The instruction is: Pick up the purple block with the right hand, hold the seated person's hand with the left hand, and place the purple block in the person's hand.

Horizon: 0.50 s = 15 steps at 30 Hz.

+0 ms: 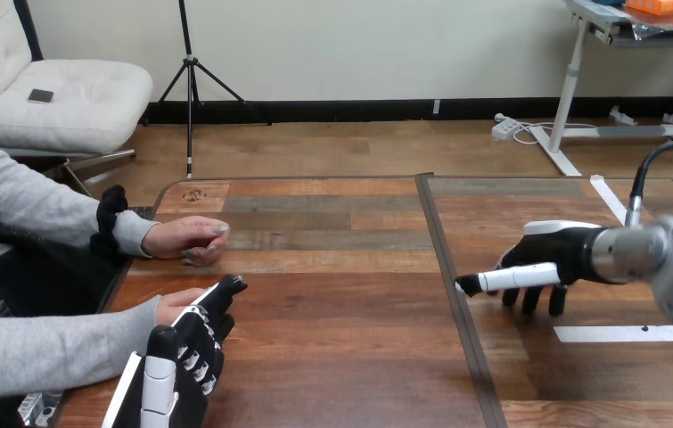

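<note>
At the far left the person's farther hand [192, 239] is resting knuckles-up on the bench [332, 267] and taking no part. The one that matters is the person's nearer hand [175, 306], lying just below it at the bench's left edge. The left robot hand [197, 343] is raised over that nearer hand from the near side, its fingers [224, 292] stretching almost straight across it but not touching it. They are not showing as curled round it, so I am judging the hold as not yet made. Doing this step well is likely meaning a slow, light closing that steadies the person's hand from its edge and leaves the palm free to receive. As things lie, the robot fingers are covering much of the spot where the block should land. Which way that palm is facing I cannot tell. Moving right, past the dark seam [457, 294] running down the bench, the right robot hand [553, 254] has its fingertips down at the bench top on the right half, beside a white tape strip [618, 333] and well apart from the person. It is partly closed, but I cannot tell whether the purple block is sitting inside it. If the block is there, the carry across the seam is wanting a level, unhurried path. The release should be waiting until the left robot hand is holding the target steady.
</note>
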Each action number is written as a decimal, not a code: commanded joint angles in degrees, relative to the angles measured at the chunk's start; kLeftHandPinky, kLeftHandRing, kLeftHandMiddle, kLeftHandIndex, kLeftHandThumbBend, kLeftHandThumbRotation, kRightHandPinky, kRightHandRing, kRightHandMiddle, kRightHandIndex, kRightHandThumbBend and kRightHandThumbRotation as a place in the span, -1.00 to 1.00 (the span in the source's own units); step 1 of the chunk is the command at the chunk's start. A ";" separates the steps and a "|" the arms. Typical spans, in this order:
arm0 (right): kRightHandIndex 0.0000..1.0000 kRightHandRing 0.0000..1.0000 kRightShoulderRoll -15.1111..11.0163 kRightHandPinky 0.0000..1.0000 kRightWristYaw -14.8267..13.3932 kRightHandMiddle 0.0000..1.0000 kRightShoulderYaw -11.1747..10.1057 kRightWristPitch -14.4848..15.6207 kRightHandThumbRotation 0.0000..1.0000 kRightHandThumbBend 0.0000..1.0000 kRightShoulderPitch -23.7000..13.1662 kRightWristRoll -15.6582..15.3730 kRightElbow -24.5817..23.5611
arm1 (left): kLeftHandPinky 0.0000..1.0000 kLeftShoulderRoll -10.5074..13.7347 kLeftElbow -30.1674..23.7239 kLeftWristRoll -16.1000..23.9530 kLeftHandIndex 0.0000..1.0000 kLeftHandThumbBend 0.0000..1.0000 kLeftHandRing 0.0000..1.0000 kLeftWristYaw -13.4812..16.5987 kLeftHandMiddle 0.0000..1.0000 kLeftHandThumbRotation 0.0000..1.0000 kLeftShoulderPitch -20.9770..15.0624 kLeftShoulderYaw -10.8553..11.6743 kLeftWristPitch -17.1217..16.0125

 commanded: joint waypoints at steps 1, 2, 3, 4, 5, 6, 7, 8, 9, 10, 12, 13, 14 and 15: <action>0.61 0.63 -2.92 0.58 13.38 0.65 0.55 2.93 0.80 0.69 -5.02 2.08 -5.71 | 1.00 -1.54 -2.70 0.19 0.61 0.66 1.00 0.01 0.89 1.00 -0.61 -0.11 0.03; 0.62 0.63 -3.15 0.60 14.51 0.66 0.67 2.85 0.81 0.69 -5.13 2.09 -6.17 | 1.00 -1.54 -2.72 0.26 0.61 0.66 1.00 0.09 0.89 1.00 -0.61 -0.11 0.05; 0.62 0.64 -3.54 0.61 16.78 0.66 0.70 2.95 0.81 0.68 -5.49 2.43 -6.96 | 1.00 -1.61 -2.62 0.40 0.61 0.66 1.00 0.26 0.89 1.00 -0.68 -0.08 -0.06; 0.63 0.64 -3.76 0.63 18.20 0.67 0.62 3.18 0.81 0.68 -5.65 2.65 -7.58 | 1.00 -1.66 -2.54 0.49 0.60 0.66 1.00 0.35 0.89 1.00 -0.72 -0.05 -0.14; 0.64 0.64 -3.91 0.64 19.23 0.67 0.53 3.38 0.81 0.68 -5.73 2.78 -8.07 | 1.00 -1.69 -2.49 0.54 0.60 0.66 1.00 0.42 0.89 1.00 -0.76 -0.04 -0.20; 0.64 0.64 -4.30 0.64 20.93 0.67 0.24 3.29 0.81 0.68 -5.86 3.37 -9.08 | 1.00 -1.72 -2.40 0.52 0.60 0.66 1.00 0.43 0.89 1.00 -0.83 -0.02 -0.21; 0.63 0.63 -4.55 0.64 21.97 0.67 0.00 3.26 0.80 0.68 -5.86 3.74 -9.84 | 1.00 -1.73 -2.35 0.48 0.60 0.66 1.00 0.41 0.89 1.00 -0.88 -0.02 -0.19; 0.62 0.63 -4.71 0.63 22.73 0.66 -0.18 3.30 0.79 0.69 -5.85 3.97 -10.40 | 1.00 -1.72 -2.29 0.45 0.60 0.65 1.00 0.40 0.89 1.00 -0.94 -0.01 -0.17; 0.62 0.62 -5.03 0.63 23.78 0.66 -0.84 2.85 0.79 0.69 -5.77 4.99 -11.35 | 1.00 -1.75 -2.24 0.49 0.60 0.65 1.00 0.48 0.89 1.00 -0.99 0.00 -0.18; 0.60 0.60 -5.21 0.61 24.40 0.64 -1.30 2.60 0.77 0.71 -5.69 5.66 -11.98 | 1.00 -1.76 -2.20 0.53 0.60 0.65 1.00 0.54 0.89 1.00 -1.04 0.01 -0.18; 0.57 0.57 -5.51 0.58 25.49 0.61 -2.65 2.45 0.75 0.73 -5.44 7.60 -13.36 | 1.00 -1.80 -2.05 0.60 0.60 0.64 1.00 0.65 0.89 1.00 -1.15 0.05 -0.26; 0.54 0.54 -5.59 0.55 25.87 0.58 -3.32 2.54 0.71 0.77 -5.33 8.55 -13.94 | 1.00 -1.82 -1.94 0.61 0.59 0.64 0.99 0.69 0.88 1.00 -1.23 0.08 -0.30; 0.53 0.53 -5.67 0.54 26.20 0.56 -3.75 2.67 0.70 0.78 -5.23 9.26 -14.42 | 1.00 -1.82 -1.87 0.62 0.59 0.63 0.99 0.72 0.88 1.00 -1.30 0.10 -0.31; 0.52 0.52 -5.86 0.52 26.33 0.55 -4.94 1.83 0.68 0.79 -4.97 11.06 -15.08 | 1.00 -1.81 -1.74 0.49 0.59 0.63 0.99 0.63 0.88 1.00 -1.39 0.12 -0.27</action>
